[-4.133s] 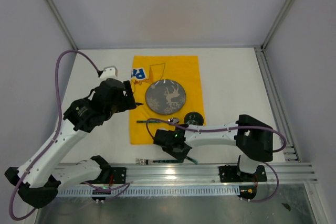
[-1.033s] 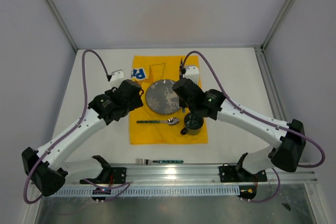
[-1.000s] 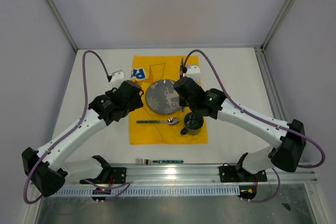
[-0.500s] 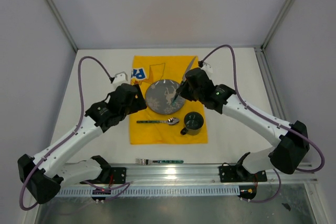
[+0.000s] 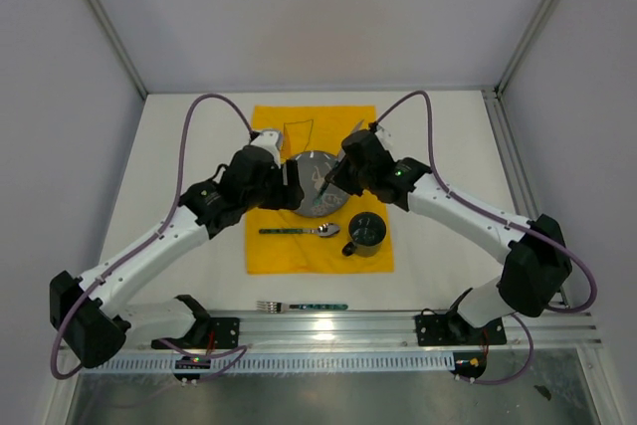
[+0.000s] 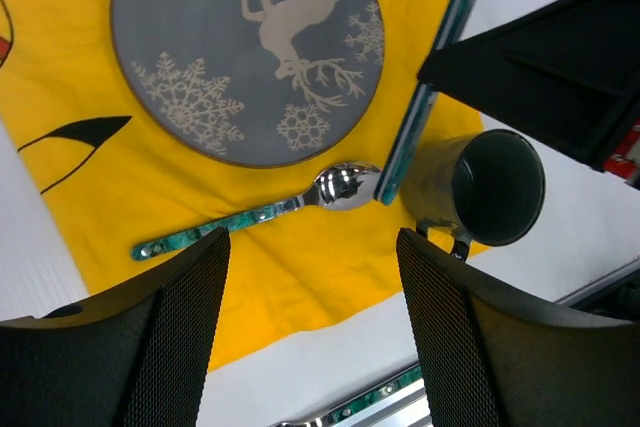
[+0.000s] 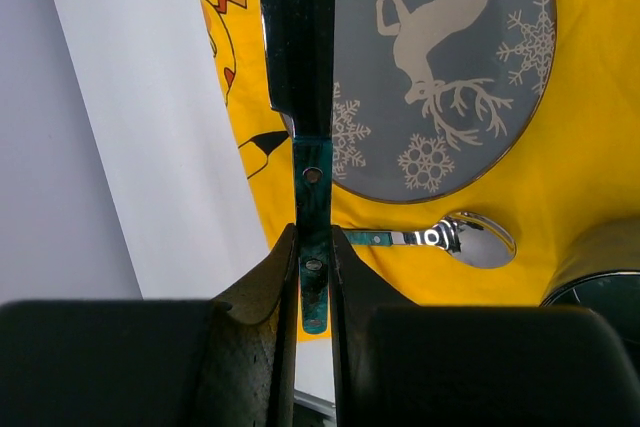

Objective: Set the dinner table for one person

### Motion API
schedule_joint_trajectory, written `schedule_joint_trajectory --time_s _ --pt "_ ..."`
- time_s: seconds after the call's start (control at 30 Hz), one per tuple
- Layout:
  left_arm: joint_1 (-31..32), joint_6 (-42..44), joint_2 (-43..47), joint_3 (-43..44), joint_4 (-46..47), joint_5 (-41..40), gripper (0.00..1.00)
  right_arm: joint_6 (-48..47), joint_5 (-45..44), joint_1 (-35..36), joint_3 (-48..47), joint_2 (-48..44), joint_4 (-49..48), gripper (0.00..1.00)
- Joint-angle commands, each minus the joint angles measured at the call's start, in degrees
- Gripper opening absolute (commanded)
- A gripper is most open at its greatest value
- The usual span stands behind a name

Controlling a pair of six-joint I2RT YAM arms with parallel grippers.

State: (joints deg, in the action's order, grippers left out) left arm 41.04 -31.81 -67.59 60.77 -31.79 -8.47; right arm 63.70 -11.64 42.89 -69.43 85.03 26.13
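My right gripper (image 5: 333,178) is shut on the green handle of a knife (image 7: 312,197) and holds it, tilted, above the right edge of a grey reindeer plate (image 5: 311,186). The knife also shows in the left wrist view (image 6: 430,97). The plate lies on a yellow cloth (image 5: 269,246) on the white dinner table (image 5: 438,146). A spoon (image 5: 302,230) and a dark green mug (image 5: 365,233) lie on the cloth below the plate. My left gripper (image 6: 310,337) is open and empty, above the plate's left side.
A fork (image 5: 304,305) lies on the table near the front edge, beside the metal rail (image 5: 328,330). Grey walls enclose the table at the back and both sides. My two arms nearly meet over the plate.
My right gripper has left the table's near edge and now holds the knife up at the plate's right side. My left gripper has moved right, over the plate.
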Motion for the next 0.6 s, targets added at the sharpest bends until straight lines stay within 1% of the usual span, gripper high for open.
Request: schedule_joint_trajectory --time_s 0.0,0.13,0.27,0.57 --pt "1.2 3.9 -2.4 3.1 3.7 5.5 0.70 1.2 -1.3 -0.3 -3.0 1.1 -2.8 0.03" --pt "3.9 5.6 -5.9 5.8 3.4 7.2 0.69 1.2 -1.5 -0.4 -4.1 2.8 -2.5 0.03" --pt "5.6 6.1 -8.3 6.6 3.6 7.6 0.69 1.2 -1.5 -0.9 -4.5 3.7 -2.6 0.03" --pt "5.9 7.4 -10.5 5.4 4.5 6.5 0.68 1.5 0.3 -3.0 -5.0 4.0 -2.5 0.03"
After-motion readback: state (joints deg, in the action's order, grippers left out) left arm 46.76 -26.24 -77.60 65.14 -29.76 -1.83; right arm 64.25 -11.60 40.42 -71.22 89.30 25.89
